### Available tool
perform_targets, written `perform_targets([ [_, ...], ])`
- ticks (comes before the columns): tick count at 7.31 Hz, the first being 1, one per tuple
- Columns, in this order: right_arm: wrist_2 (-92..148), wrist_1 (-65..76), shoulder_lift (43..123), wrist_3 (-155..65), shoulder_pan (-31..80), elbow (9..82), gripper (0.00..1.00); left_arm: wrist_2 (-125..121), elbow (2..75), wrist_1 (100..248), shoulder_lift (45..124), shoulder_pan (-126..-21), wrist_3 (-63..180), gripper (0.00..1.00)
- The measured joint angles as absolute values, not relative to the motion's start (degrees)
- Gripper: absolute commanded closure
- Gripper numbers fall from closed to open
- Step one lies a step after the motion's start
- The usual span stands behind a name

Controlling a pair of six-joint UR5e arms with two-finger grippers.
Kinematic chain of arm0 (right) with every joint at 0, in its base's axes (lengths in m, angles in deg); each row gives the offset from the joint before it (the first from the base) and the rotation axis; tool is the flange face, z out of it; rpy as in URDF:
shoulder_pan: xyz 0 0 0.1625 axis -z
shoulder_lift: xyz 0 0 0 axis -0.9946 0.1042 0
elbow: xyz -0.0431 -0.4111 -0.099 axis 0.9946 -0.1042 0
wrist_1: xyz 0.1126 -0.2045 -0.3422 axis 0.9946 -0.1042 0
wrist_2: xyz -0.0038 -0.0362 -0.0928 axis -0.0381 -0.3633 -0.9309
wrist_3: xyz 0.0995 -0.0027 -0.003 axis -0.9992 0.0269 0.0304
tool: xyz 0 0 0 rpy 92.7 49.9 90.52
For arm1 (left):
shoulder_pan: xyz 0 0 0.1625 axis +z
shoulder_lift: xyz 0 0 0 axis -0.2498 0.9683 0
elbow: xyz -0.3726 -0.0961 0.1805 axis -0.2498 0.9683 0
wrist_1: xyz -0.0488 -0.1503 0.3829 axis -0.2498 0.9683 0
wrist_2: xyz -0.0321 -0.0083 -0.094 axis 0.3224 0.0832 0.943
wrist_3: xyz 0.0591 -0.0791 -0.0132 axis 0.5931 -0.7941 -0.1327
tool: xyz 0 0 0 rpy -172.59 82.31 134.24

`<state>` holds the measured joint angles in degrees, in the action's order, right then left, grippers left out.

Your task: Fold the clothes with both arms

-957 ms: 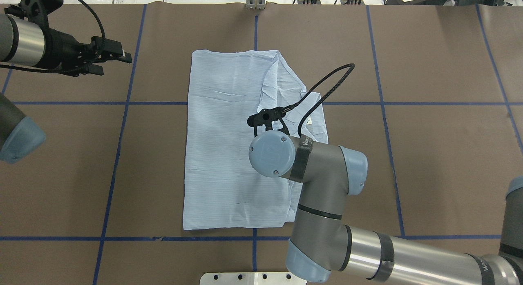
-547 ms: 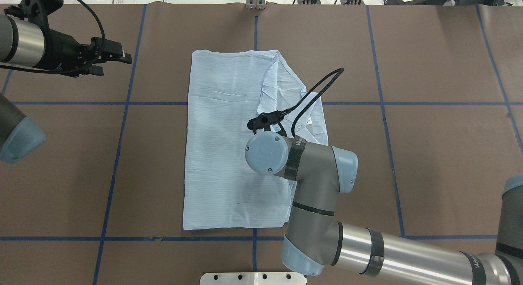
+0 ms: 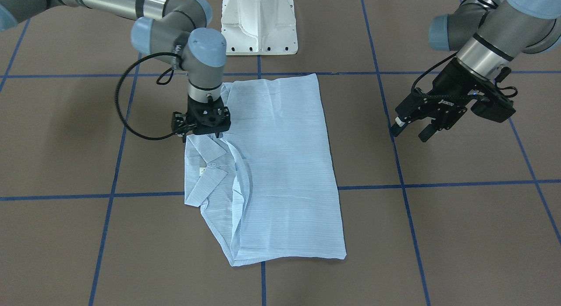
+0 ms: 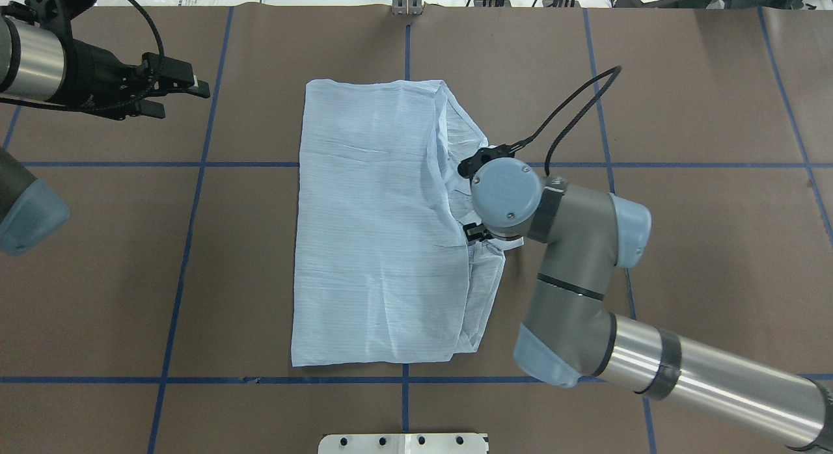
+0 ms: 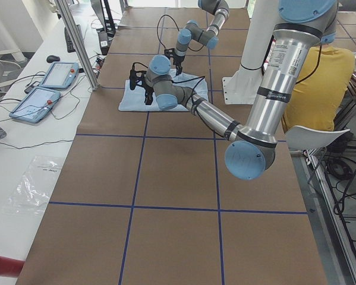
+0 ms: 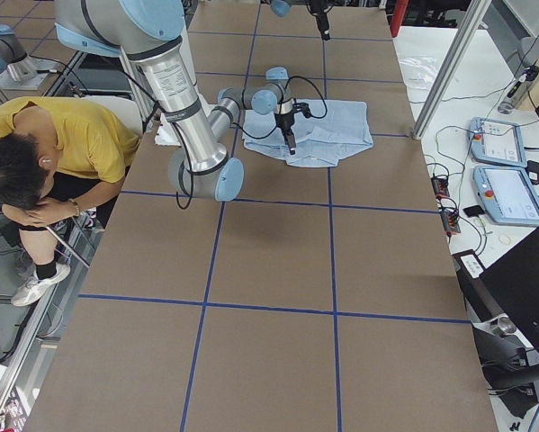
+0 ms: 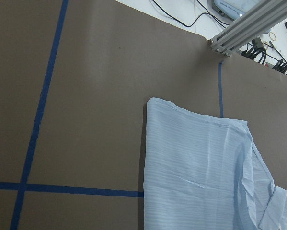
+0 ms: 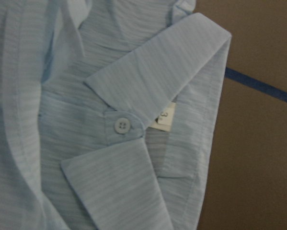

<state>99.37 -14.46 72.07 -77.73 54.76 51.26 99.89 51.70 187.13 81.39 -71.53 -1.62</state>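
Side-fold step, overhead view: shirt (image 4: 371,246) lies mid-table, right gripper (image 3: 202,131), wide-open, over the collar (image 3: 206,159) at 3 o'clock, left gripper (image 3: 408,134) wide-open at 10 o'clock; next, probably an edge pinch.

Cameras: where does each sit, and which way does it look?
Front-facing: across the table, facing the robot; right arm, left arm, base, shirt.
Overhead: behind the robot, looking down; both arms.
Left side: table's left end; left arm nearest.
Right side: right end; right arm nearest, a person.
Left wrist: sees shirt's corner; no arm.
Right wrist: close above collar, button, label.
Shared: front-facing and overhead both show open left claw.
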Motion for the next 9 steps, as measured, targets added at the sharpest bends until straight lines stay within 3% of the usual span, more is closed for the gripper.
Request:
perform_targets([
  [2,101.5,-15.1,76.6,-75.9,52.6,57.0,0.00,100.2,52.1,187.0,81.4,-72.0,-1.7,0.00],
  [4,102.0,-15.2,76.9,-79.8,52.5,58.3,0.00,100.7,53.1,185.6,81.5,-72.3,-1.8,0.00],
  [9,101.4,-14.3,75.6,-126.4,62.2,63.8,0.00,100.8,54.9,183.7,81.1,-72.4,-1.6,0.00],
])
